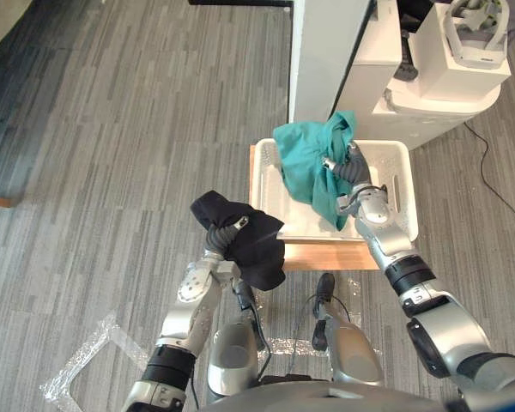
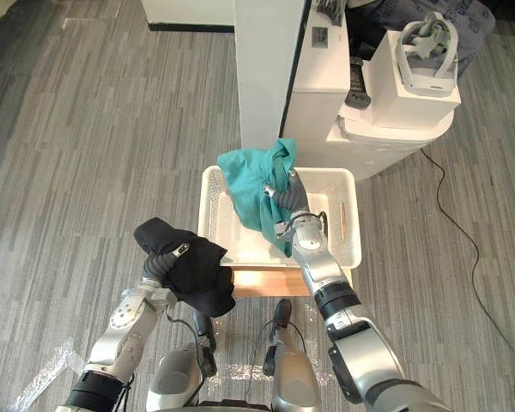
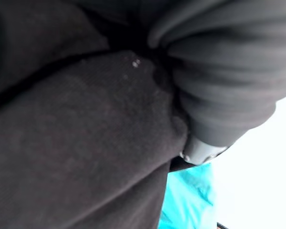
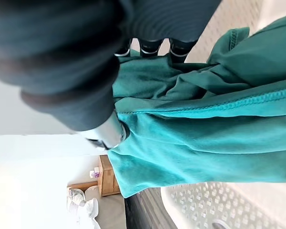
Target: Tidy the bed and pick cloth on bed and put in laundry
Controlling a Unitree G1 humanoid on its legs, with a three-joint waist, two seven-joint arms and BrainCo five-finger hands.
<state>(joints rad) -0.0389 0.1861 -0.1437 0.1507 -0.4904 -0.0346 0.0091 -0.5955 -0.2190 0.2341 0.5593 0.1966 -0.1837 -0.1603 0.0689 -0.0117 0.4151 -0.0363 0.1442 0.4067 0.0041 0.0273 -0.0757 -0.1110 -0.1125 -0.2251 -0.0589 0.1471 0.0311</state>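
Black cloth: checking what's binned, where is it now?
In the left eye view, the black cloth hangs from the left robot hand, just outside the near left corner of the white basket.

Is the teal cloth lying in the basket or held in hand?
Being released, not held: the right hand has opened and is letting the teal cloth go into the white basket, its lower end hanging down inside the rim.

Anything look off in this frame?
Nothing spilled or damaged. Slightly odd: the black cloth is draped right over the left hand and hangs outside the basket, near its front left corner. The right hand is letting the teal cloth go into the basket.
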